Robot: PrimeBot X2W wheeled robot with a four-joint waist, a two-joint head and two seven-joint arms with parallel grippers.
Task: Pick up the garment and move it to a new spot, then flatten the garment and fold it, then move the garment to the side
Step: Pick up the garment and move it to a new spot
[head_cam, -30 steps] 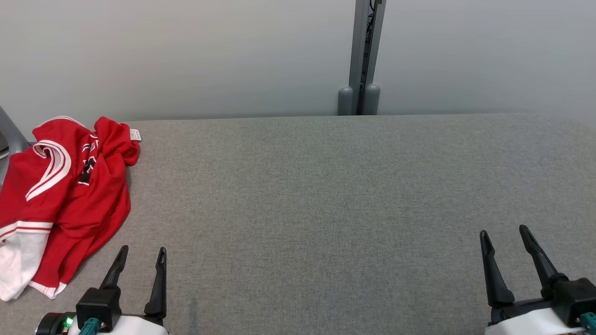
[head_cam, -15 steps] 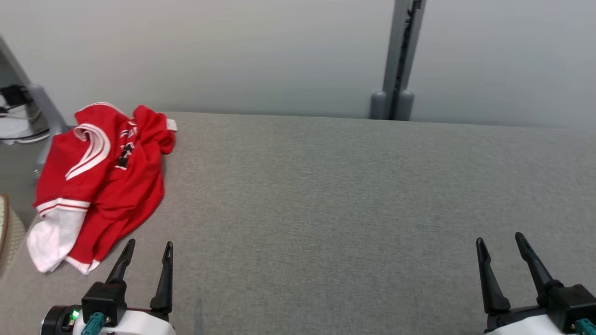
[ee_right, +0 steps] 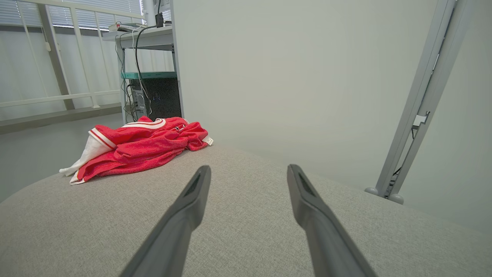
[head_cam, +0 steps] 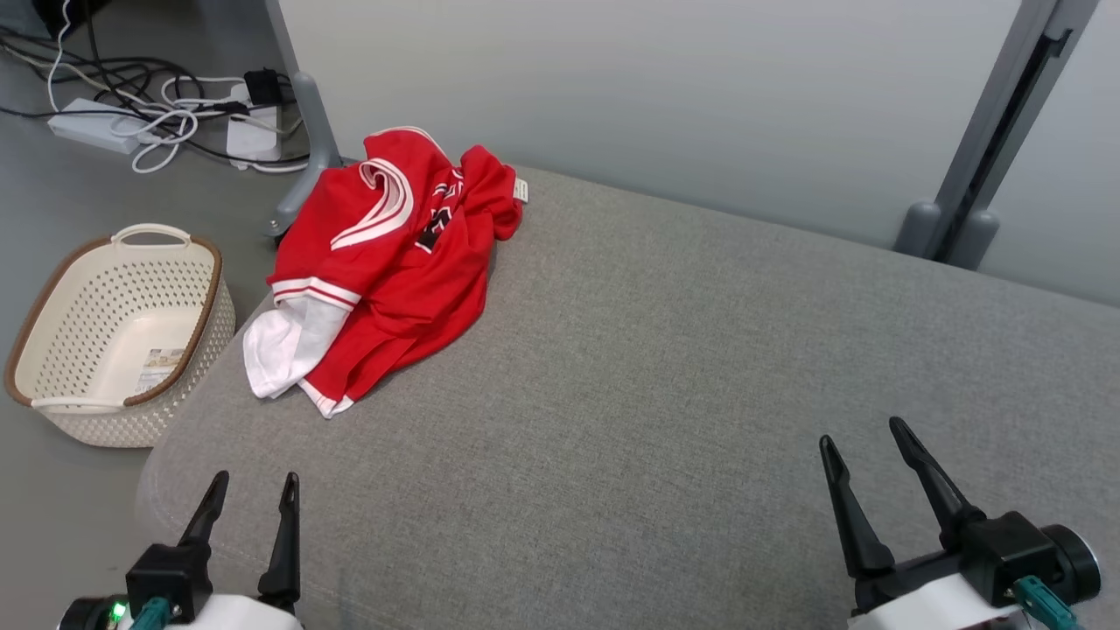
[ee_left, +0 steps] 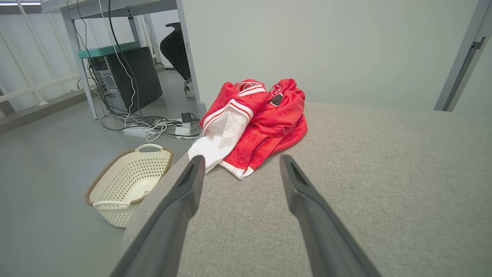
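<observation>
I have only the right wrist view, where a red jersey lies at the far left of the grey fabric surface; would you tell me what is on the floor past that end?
Observer: A cream perforated laundry basket stands on the floor just off the left end of the grey fabric surface.
Operator: Thank you. Where is the left gripper relative to the jersey?
Observer: The left gripper is over the near left corner, short of the jersey and not touching it.
Operator: Is anything else lying near the basket?
Observer: A white power strip lies on the floor beyond it, by the wall.
</observation>
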